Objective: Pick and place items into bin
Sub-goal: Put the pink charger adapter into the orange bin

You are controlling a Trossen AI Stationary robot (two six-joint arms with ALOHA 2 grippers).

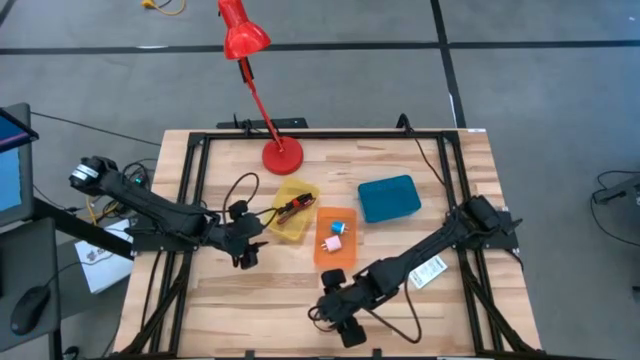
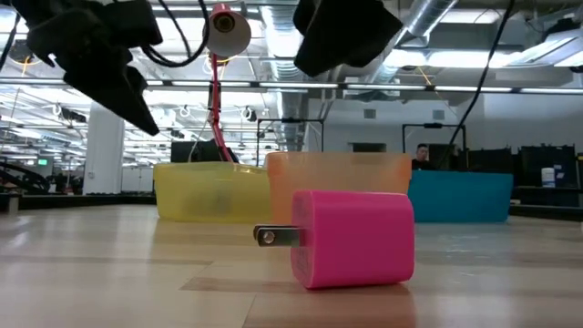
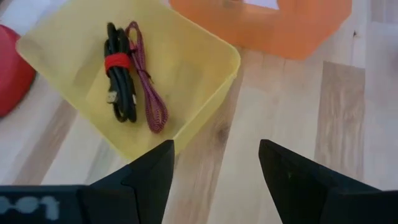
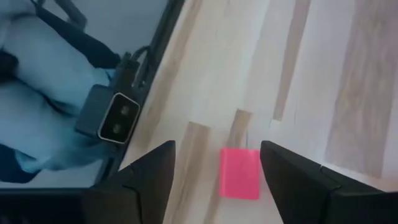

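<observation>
R gripper (image 4: pixel 214 163) open above hot pink cube (image 4: pixel 239 173), apparently untouched

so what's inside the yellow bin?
In the yellow bin: a black cable bundle with a red tie and a maroon cord beside it. Its near wall hides part of the floor.

Light is even and bright across the high view, with soft, short shadows under both arms on the worktop (image 1: pixel 250 300). In the low view, ceiling strip lights toward 12 o'clock glare white, leaving the arms overhead as dark silhouettes; the hot pink cube (image 2: pixel 353 239) up close is sharp, while the bins behind it look hazy. The left wrist view is well lit, its fingers (image 3: pixel 149 177) soft-edged. The right wrist view is washed pale, blurred and bluish toward 9 o'clock.
</observation>
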